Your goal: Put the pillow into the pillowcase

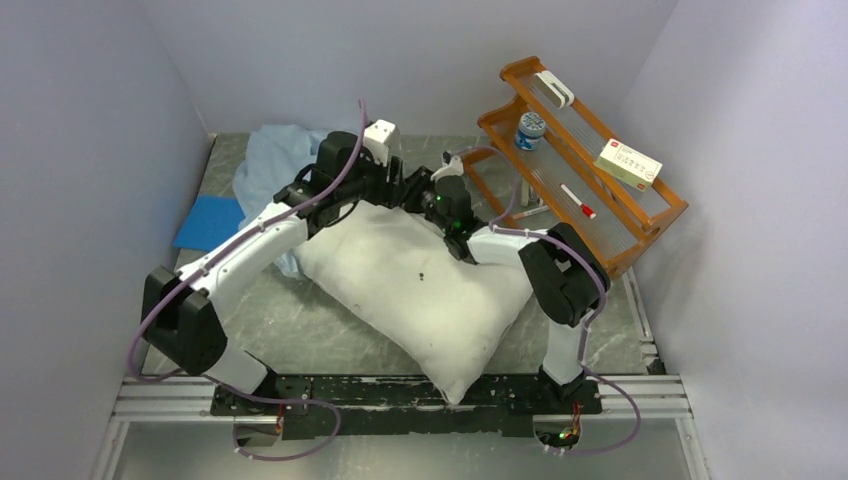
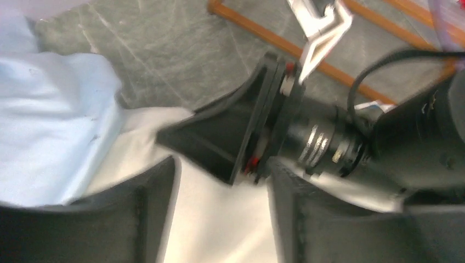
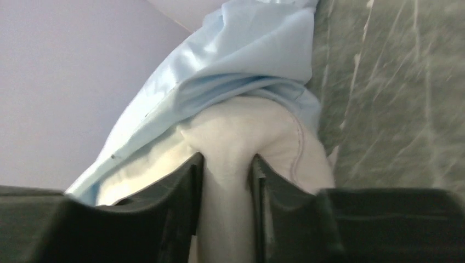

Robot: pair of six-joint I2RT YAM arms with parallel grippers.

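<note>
The right gripper [image 3: 227, 178] is closed narrowly on a pinched fold of the large plump white stuffed pillow [image 1: 420, 290], close to one seamed corner. That corner bulges just ahead of its fingertips. The thin, wrinkled, pale light-blue cloth pillowcase [image 3: 247, 49] lies directly beyond and drapes over the corner's far edge. Whether the corner sits inside the opening or only under a loose fold cannot be told. The rest of the pillow stretches back behind this gripper toward the arm bases, so nearly all of the stuffing seems left to do. The left gripper [image 2: 219, 200] hangs just beside the right one with its fingers [image 2: 148, 208] set wide apart over bare pillow cloth. It grips nothing that can be made out, and most of the pillowcase is off to its left. The step in hand looks like feeding this leading corner into the mouth of the pillowcase. To do it well, the right gripper should hold its pinch firm and push forward low along the grey marbled table top [image 3: 395, 109], aiming the corner under the upper layer of cloth. The left gripper would help most by taking the pillowcase's hem and lifting it clear, so the mouth gapes ahead of the corner. Thin cloth will likely bunch and slide away if pushed without that counter-hold, so short pushes are safer
</note>
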